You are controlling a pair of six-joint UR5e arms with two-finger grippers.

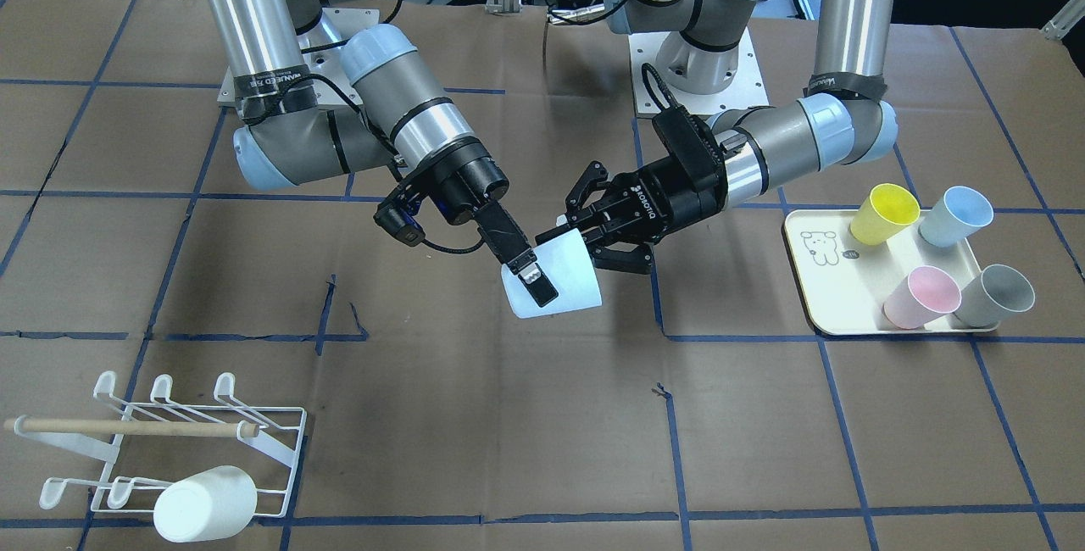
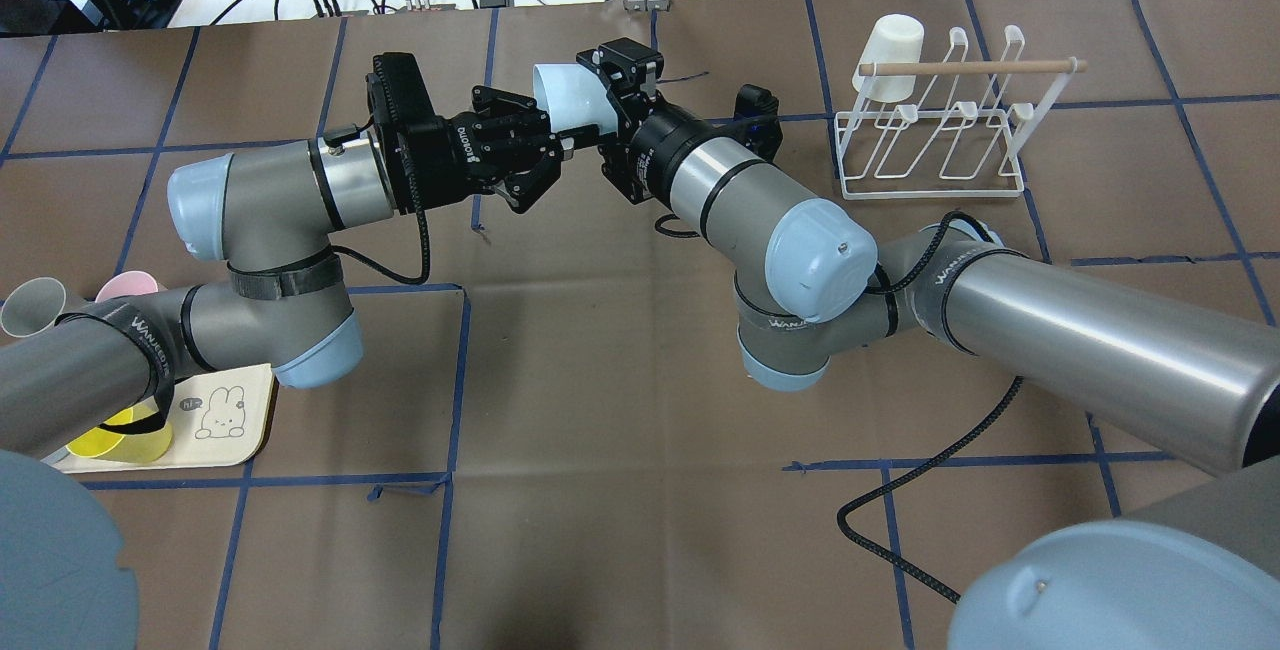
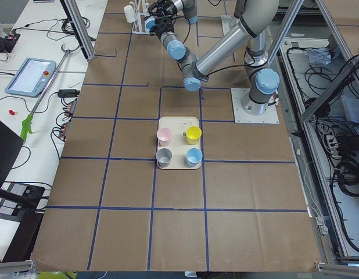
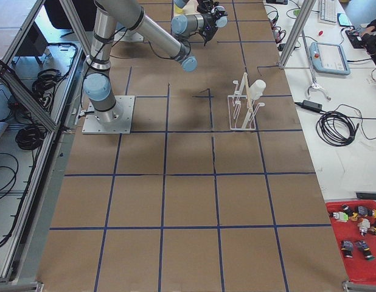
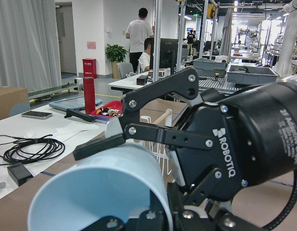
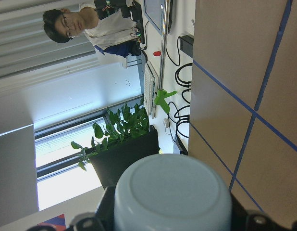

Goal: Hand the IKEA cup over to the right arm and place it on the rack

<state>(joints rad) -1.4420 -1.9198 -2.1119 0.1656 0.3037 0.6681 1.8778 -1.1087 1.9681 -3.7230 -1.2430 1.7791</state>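
Observation:
A pale blue IKEA cup point(image 1: 559, 280) hangs in the air above the middle of the table, between the two grippers. My right gripper point(image 1: 542, 280) is shut on it, with one finger lying across the cup's side; the right wrist view shows the cup's base point(image 6: 172, 192) between the fingers. My left gripper point(image 1: 593, 233) is at the cup's other end with its jaws nearly shut. In the overhead view the cup point(image 2: 565, 95) sits between the left gripper point(image 2: 548, 145) and the right gripper point(image 2: 600, 95). The white wire rack point(image 1: 136, 426) stands off to the right arm's side.
A white cup point(image 1: 206, 503) hangs on one prong of the rack point(image 2: 980, 65). A cream tray point(image 1: 826, 297) on the left arm's side holds yellow, blue, pink and grey cups. Brown paper with blue tape lines covers the table.

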